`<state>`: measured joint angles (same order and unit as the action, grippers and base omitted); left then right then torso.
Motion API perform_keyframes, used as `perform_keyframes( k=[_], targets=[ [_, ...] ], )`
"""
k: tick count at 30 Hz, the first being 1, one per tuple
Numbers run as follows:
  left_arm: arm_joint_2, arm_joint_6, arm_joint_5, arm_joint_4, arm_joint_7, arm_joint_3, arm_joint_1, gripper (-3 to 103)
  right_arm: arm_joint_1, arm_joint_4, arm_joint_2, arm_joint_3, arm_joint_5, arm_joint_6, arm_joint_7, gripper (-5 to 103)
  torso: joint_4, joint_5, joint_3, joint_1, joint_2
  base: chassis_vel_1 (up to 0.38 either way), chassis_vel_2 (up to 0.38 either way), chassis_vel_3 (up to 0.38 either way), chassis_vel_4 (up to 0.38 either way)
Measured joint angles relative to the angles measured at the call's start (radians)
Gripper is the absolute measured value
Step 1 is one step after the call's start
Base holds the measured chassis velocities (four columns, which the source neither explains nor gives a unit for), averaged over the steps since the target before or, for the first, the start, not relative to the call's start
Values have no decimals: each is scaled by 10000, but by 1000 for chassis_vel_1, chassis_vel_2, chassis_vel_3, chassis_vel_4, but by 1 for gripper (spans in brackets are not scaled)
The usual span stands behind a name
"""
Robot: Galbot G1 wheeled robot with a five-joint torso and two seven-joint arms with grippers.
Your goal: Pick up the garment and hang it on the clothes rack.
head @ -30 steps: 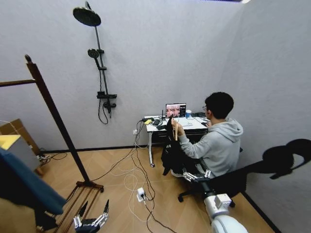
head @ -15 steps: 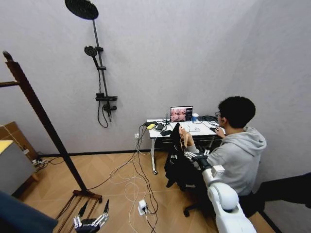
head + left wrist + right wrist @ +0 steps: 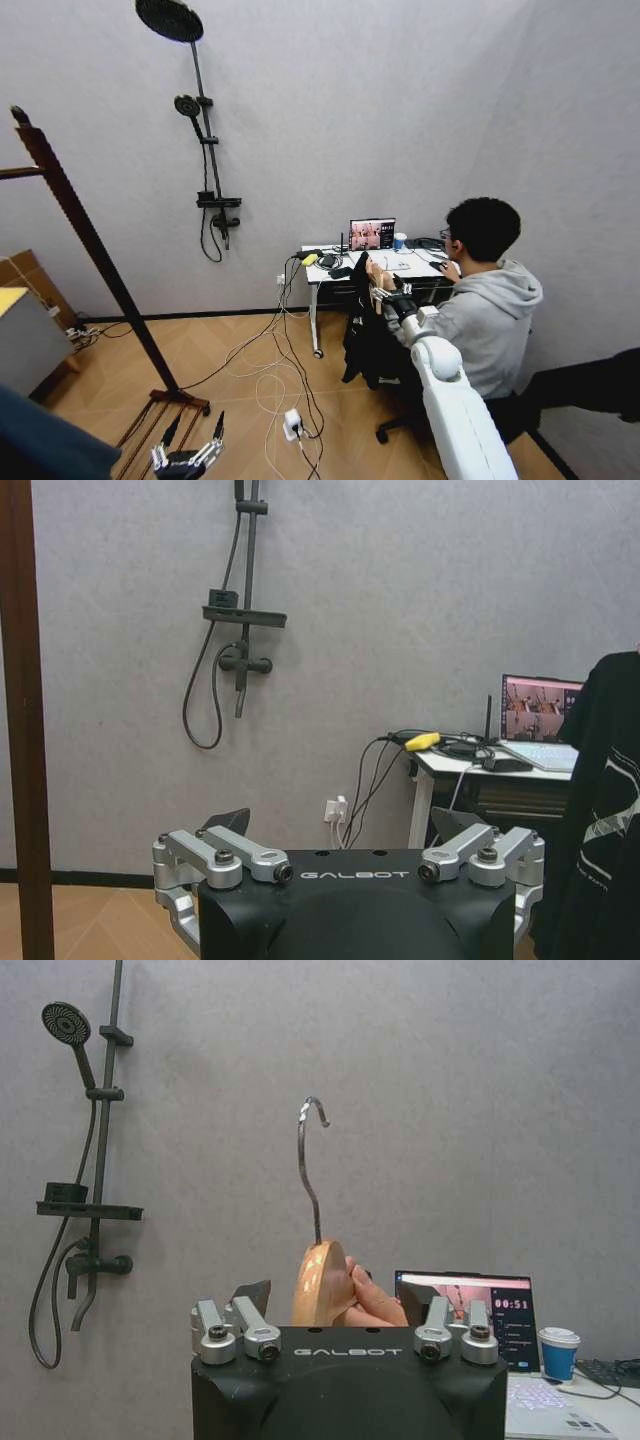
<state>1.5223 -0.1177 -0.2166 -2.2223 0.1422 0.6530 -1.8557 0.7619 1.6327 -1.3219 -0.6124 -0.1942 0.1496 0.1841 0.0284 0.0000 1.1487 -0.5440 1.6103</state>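
Left pincer (image 3: pixel 185 460) parked at about desk height, fingers spread. One clothes rack (image 3: pixel 80 230) at far left. Right pincer (image 3: pixel 392 296) at the one garment (image 3: pixel 365 340) a person's hand (image 3: pixel 372 1305) holds by its hanger (image 3: pixel 318 1282); grip still closing. Pickup step; next: secure hanger.

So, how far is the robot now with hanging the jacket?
Nothing is hung yet. The right gripper has reached the garment, whose wooden hanger a person's hand holds up. The left gripper is at about desk height and open. Carrying it to the clothes rack remains.
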Motion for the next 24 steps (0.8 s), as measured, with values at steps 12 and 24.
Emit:
perform_keyframes(
  k=[12,24],
  targets=[
    [0,0,0,0,0,-1,0,100,23,-7,-96,202,53,155,-22,28,2,0,0,3,0,0,0,0,0],
    [0,0,0,0,0,-1,0,100,259,458,0,258,39,242,-32,10,-3,1,-1,3,1,34,33,34,41]
  ],
)
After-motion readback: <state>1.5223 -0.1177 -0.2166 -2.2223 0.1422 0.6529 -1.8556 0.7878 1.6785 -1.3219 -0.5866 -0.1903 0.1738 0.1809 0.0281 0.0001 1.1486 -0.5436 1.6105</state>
